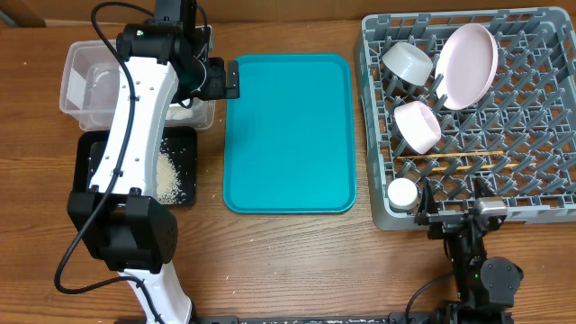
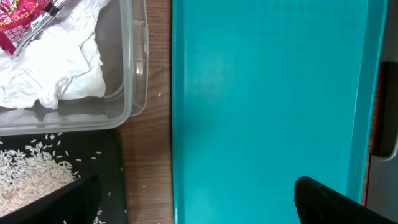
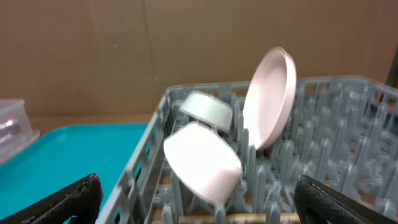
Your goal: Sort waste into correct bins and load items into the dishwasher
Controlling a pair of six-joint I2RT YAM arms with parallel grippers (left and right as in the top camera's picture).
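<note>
Both empty and wide open: left end effector (image 1: 233, 79), right end effector (image 3: 198, 202)
Plate (image 1: 468, 65) stands on edge between dish rack (image 1: 544, 184) pegs at 3 o'clock, likely for draining

Our left arm (image 1: 135, 117), white-shelled with black joints, stretches from its base at the near left out toward the far side, then bends at the wrist to the right. Our left gripper (image 1: 229, 79) points almost straight down, its jaws spread wide with nothing between them. Our right arm (image 1: 486, 274) sits folded low at the near right; it seems tucked close to its base, though it looks dark and small from overhead. Our right gripper (image 3: 199, 205) faces forward, its jaws equally wide and empty.
</note>
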